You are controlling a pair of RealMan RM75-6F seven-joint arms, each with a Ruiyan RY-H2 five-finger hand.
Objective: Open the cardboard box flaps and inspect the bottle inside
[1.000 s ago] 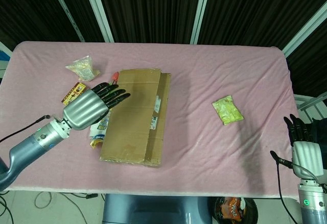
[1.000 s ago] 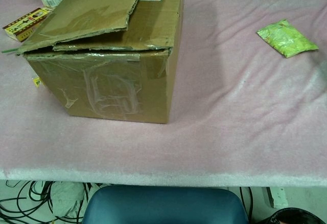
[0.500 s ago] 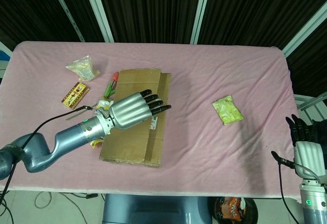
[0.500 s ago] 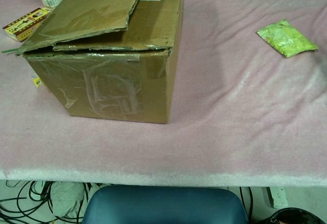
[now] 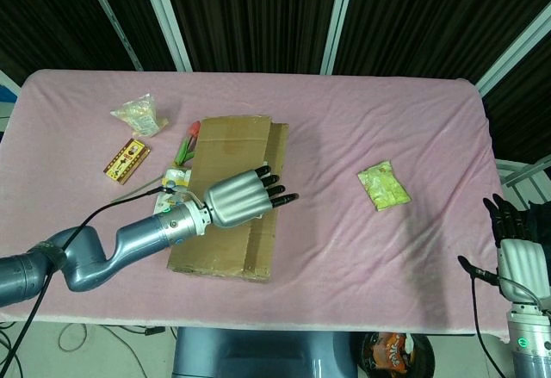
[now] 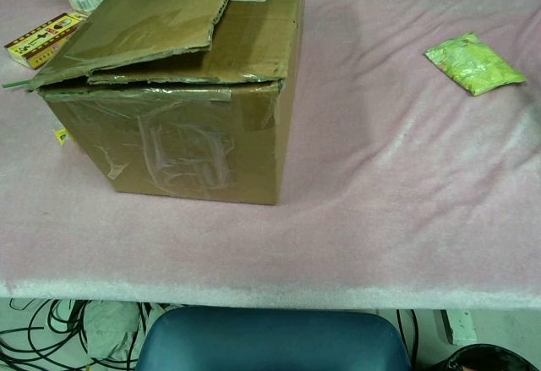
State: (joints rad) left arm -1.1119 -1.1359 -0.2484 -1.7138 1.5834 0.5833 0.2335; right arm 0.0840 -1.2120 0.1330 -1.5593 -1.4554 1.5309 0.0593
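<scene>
Cardboard box [image 5: 228, 195] sits left of centre on pink surface [image 5: 413, 120], flaps [image 6: 144, 16] down, bottle hidden. Left hand [image 5: 241, 197] hovers over top, fingers [image 5: 275, 193] spread, holding nothing. Right hand [image 5: 516, 253] idle at edge, empty. Step: reaching. Next: hook flap edge, lift.

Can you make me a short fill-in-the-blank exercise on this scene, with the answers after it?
1. The left hand hovers over the closed ____ box.
2. The green packet lies on the ____ tablecloth.
3. The right hand is at the table's ____ edge, holding nothing.
4. The box flaps are still ____.

Answers: cardboard; pink; right; closed
</scene>
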